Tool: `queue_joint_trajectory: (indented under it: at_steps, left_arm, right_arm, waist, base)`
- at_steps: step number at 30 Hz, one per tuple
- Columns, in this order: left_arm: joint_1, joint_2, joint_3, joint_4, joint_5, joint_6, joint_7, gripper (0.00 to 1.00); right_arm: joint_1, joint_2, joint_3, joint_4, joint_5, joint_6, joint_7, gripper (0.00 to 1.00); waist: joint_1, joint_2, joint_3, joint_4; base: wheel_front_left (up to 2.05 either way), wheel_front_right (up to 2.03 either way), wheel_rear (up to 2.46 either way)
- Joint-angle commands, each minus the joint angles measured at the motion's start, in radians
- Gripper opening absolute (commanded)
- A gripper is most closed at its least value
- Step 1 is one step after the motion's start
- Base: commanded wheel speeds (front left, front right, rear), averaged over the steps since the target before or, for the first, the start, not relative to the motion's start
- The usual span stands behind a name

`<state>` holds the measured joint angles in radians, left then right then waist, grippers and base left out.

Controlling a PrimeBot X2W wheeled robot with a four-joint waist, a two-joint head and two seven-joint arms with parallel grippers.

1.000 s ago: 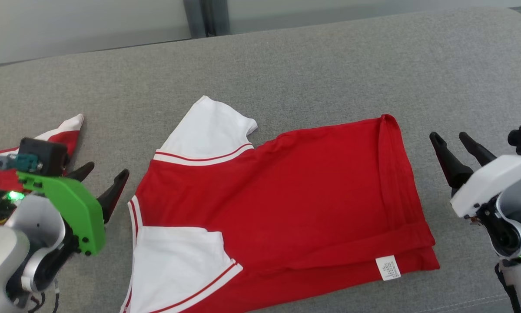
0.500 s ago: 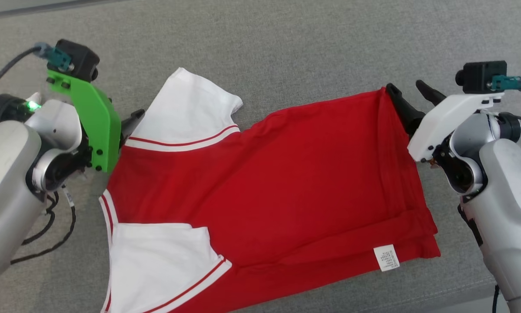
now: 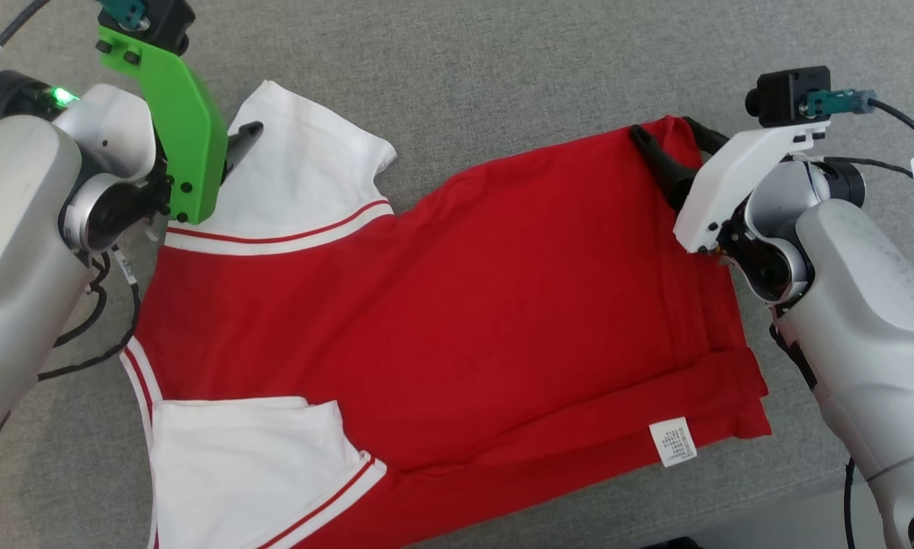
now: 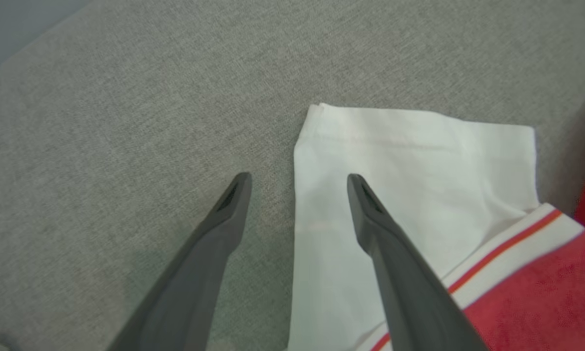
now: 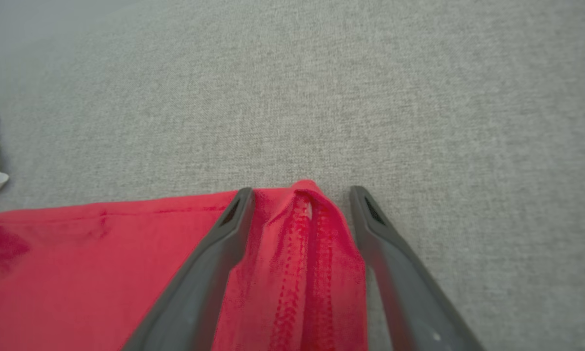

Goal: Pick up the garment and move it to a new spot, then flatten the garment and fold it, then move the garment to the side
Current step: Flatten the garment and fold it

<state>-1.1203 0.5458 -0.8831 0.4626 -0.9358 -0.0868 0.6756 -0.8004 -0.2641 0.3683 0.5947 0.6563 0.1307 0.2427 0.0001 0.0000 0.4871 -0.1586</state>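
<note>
I had swung both arms in; left hand [image 4: 297, 181] wide astride the white sleeve [image 4: 419, 156], right hand [image 5: 299, 192] wide astride the hem [image 5: 304, 229] of the garment [image 3: 457, 305] (nothing pinched yet); fold grasp next, I judged.

The garment's [image 3: 441, 305] lower white sleeve [image 3: 243, 473] was cut off by the head view's bottom edge, the print on its label [image 3: 672, 441] was too small to be read, and one finger of the left gripper [image 4: 298, 178] was concealed there behind the green bracket [image 3: 186, 130].
</note>
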Motion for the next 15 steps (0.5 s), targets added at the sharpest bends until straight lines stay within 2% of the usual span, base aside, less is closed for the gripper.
queue_joint_trajectory:
  at_steps: [1,10,11,13,14,15]
  left_arm:
    - [-0.022,-0.003,-0.006,0.020,0.013,-0.005,-0.008,1.00]
    - [-0.061,-0.048,-0.020,0.109,0.008,-0.027,-0.027,1.00]
    - [-0.065,-0.048,-0.027,0.118,0.015,-0.029,-0.028,1.00]
    - [-0.066,-0.051,-0.038,0.134,0.014,-0.032,-0.021,1.00]
    - [-0.068,-0.053,-0.042,0.142,0.011,-0.034,-0.020,0.74]
    - [-0.069,-0.055,-0.044,0.146,0.007,-0.035,-0.019,0.40]
  right_arm:
    - [-0.009,0.003,0.017,0.015,0.012,0.000,-0.004,1.00]
    - [-0.047,0.004,0.111,0.042,0.073,0.000,-0.031,1.00]
    - [-0.051,0.003,0.121,0.046,0.080,0.000,-0.034,0.98]
    - [-0.054,0.001,0.139,0.051,0.096,0.000,-0.038,0.80]
    - [-0.055,0.000,0.149,0.052,0.105,0.000,-0.041,0.63]
    - [-0.056,-0.001,0.156,0.054,0.110,0.000,-0.042,0.47]
  waist:
    - [-0.0001,0.0000,0.025,-0.017]
    - [-0.0001,0.0000,0.050,-0.050]
    - [-0.0001,0.0000,0.050,-0.052]
    - [-0.0001,0.0000,0.050,-0.056]
    - [-0.0001,0.0000,0.050,-0.057]
    - [-0.0001,0.0000,0.050,-0.058]
  base:
    - [0.00,0.00,0.00]
    - [0.00,0.00,0.00]
    - [0.00,0.00,0.00]
    - [0.00,0.00,0.00]
    - [0.00,0.00,0.00]
    - [0.00,0.00,0.00]
